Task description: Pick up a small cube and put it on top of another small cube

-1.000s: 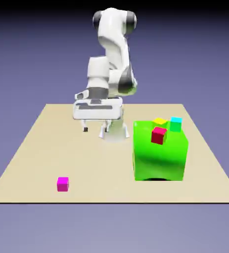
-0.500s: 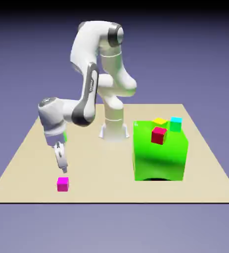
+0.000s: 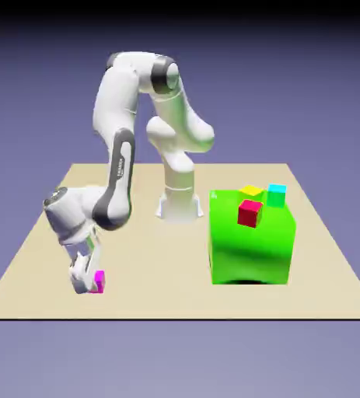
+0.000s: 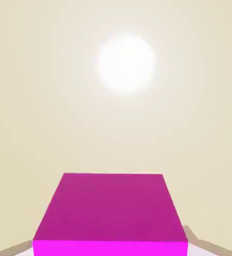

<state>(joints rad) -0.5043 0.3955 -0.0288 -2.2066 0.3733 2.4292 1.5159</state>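
The small magenta cube is held just above the tan table near its front edge, at the exterior view's left. My gripper is down at the table and shut on this cube, with the arm bent low over it. In the hand view the cube fills the bottom middle, and only slivers of the grey fingertips show beside it. A darker red cube, a yellow cube and a cyan cube sit on top of the big green block.
The big green block stands at the exterior view's right, about a third of the table's width from the gripper. The robot's base stands at the far middle of the table. A bright light spot lies on the table in the hand view.
The arm swung from the table's far middle down to the front left. The gripper dropped onto the magenta cube and closed on it.
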